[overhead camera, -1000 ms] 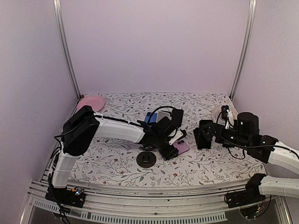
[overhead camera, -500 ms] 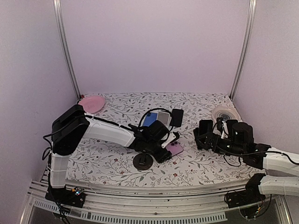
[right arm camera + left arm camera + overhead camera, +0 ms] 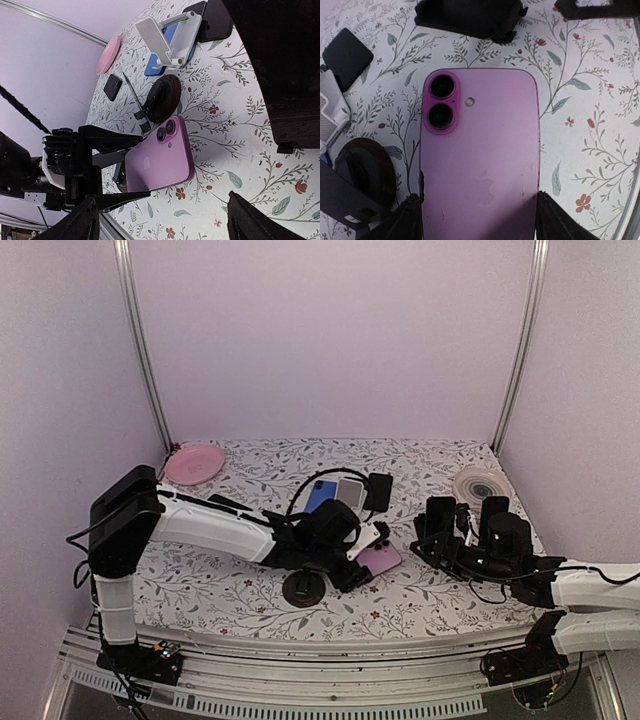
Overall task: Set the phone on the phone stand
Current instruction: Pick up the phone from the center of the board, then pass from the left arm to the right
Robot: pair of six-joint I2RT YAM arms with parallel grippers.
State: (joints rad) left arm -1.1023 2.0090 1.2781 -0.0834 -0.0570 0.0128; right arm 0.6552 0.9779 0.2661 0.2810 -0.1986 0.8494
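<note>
A pink phone (image 3: 382,558) hangs back-up just above the floral table, its twin cameras pointing away from my left gripper (image 3: 476,197). That gripper is shut on the phone's long edges (image 3: 480,150), one black finger on each side. Just to the phone's left stands the black phone stand (image 3: 305,585), with a round base (image 3: 162,97) and a thin upright arm. My right gripper (image 3: 162,200) is low over the table to the right of the phone (image 3: 160,160). Its jaws are wide open, nothing is between them, and it faces the phone's camera end.
A white folding holder (image 3: 165,37) rests by a blue phone (image 3: 320,495) and a black phone (image 3: 379,490) behind the left gripper. A pink plate (image 3: 194,463) sits at the back left, a white round dish (image 3: 480,483) at the back right, and a small black card (image 3: 112,86) at the left.
The left arm has risen a little, keeping the phone near the round stand. The right arm has dropped closer to the table, and its jaws have narrowed slightly.
</note>
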